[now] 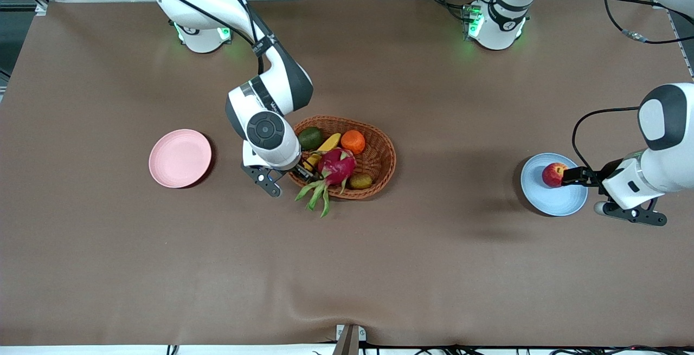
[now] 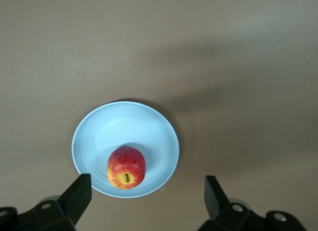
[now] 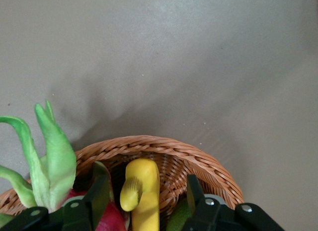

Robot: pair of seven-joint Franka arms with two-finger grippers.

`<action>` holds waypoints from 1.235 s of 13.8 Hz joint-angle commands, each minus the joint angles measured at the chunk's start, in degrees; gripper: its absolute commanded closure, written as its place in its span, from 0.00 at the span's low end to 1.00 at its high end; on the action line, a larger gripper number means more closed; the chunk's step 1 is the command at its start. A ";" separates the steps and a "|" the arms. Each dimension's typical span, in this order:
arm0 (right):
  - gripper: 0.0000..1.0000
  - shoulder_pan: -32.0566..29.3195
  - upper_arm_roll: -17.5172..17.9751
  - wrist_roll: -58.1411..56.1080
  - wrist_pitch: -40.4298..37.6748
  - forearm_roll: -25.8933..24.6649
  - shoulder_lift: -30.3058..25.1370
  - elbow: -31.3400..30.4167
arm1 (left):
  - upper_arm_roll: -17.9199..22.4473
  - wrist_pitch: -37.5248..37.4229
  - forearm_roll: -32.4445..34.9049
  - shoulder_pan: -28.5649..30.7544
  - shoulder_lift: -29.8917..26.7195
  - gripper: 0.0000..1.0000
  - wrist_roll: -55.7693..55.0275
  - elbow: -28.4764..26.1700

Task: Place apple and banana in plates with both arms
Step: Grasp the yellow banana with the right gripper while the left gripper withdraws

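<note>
The red apple (image 1: 553,174) (image 2: 126,167) rests on the pale blue plate (image 1: 553,200) (image 2: 99,136) toward the left arm's end of the table. My left gripper (image 1: 570,176) (image 2: 146,189) hovers beside it over the plate's rim, open and holding nothing. The yellow banana (image 1: 329,142) (image 3: 144,191) lies in the wicker basket (image 1: 379,154) (image 3: 164,144). My right gripper (image 1: 303,169) (image 3: 146,186) is above the basket, over one end of the banana. Its fingers (image 3: 99,191) are open. The pink plate (image 1: 180,158) sits bare toward the right arm's end.
The basket also holds a pink dragon fruit (image 1: 337,166) with green leaves (image 3: 54,156) hanging over the rim, an orange fruit (image 1: 353,141), a dark green fruit (image 1: 310,138) and a small brownish one (image 1: 360,181). Brown cloth covers the table.
</note>
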 commanded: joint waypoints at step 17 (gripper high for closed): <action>1.00 1.73 -0.16 0.77 1.55 0.56 2.35 2.48 | 15.38 -24.97 -2.99 -15.26 -22.58 0.00 -8.59 4.42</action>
